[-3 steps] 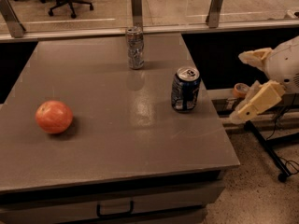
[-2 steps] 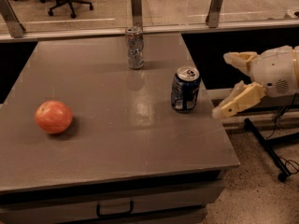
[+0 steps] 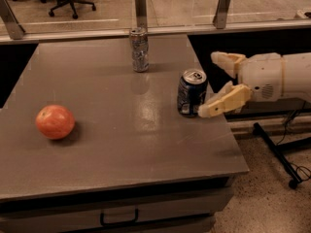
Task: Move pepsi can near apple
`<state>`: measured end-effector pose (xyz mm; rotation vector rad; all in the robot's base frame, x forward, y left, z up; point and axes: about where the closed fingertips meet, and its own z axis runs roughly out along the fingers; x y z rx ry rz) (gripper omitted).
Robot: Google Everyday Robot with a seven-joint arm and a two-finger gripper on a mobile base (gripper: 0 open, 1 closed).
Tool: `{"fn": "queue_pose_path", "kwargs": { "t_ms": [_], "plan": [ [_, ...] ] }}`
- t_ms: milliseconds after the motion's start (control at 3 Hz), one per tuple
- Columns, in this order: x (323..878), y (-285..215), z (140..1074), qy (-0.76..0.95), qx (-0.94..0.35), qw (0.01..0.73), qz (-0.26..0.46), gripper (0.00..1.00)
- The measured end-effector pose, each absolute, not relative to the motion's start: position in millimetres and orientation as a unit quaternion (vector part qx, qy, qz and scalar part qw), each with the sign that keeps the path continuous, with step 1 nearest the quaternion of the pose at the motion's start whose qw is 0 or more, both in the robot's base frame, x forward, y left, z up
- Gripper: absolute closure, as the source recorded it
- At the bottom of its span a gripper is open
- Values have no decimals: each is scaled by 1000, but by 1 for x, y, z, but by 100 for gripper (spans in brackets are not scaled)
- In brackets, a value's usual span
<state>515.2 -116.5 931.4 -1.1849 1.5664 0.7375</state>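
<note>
Camera view: there's only this one view, so you read everything from here.
Can: the pepsi can [image 3: 192, 92] stands upright near the right edge of the table [image 3: 121, 144], silver top and pull tab facing up.
Apple: the apple [image 3: 55, 122] sits far over on the left side, well apart from the can, with bare tabletop between the two.
Other can: a silver can [image 3: 139, 49] stands upright at the back edge, clear of a straight line from can to apple.
Gripper: your gripper [image 3: 210, 85] reaches in from the right at can height, just beside the can's right flank.
Jaws: spread wide and holding nothing; the near finger [image 3: 226, 101] points at the can's lower right side, and the far finger [image 3: 227, 62] sits behind and to the right.
Contact: you look very close, but I can't tell whether the near fingertip touches the can.
Weight: you can't tell full from empty here; treat it as possibly light and easy to tip.
Surface: expect smooth, slippery painted metal, with a thin wall that dents under a hard squeeze.
Where to grip: take the straight middle of the body, one finger on each side, not the tapered top.
Squeeze: close firmly enough to stop slipping, no more.
Watch out: a nudge from one finger alone could topple it near that right edge.
</note>
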Motion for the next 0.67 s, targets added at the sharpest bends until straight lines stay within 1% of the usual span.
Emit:
{"fn": "queue_pose_path", "kwargs": {
  "t_ms": [667],
  "plan": [
    [524,-102,911,636,-469,521,322,0]
  ]
}}
